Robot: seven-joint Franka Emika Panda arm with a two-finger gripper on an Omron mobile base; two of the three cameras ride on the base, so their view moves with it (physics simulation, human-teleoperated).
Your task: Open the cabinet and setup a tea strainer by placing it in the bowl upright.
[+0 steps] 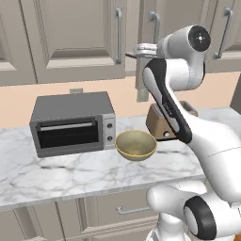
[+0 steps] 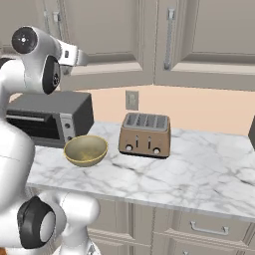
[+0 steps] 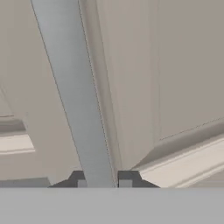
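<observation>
The cabinet runs along the wall above the counter. My gripper is up at its middle, and one long silver bar handle passes straight between the two finger tips, which press on its sides. The taupe door carrying that handle stands at an angle to its neighbour, and its edge hangs out a little from the cabinet front. The yellowish-olive bowl sits empty on the counter below. The tea strainer is hidden.
A grey toaster oven stands left of the bowl, and a brown slotted toaster right of it. The marble counter stretches to the right. Drawer fronts lie under its edge.
</observation>
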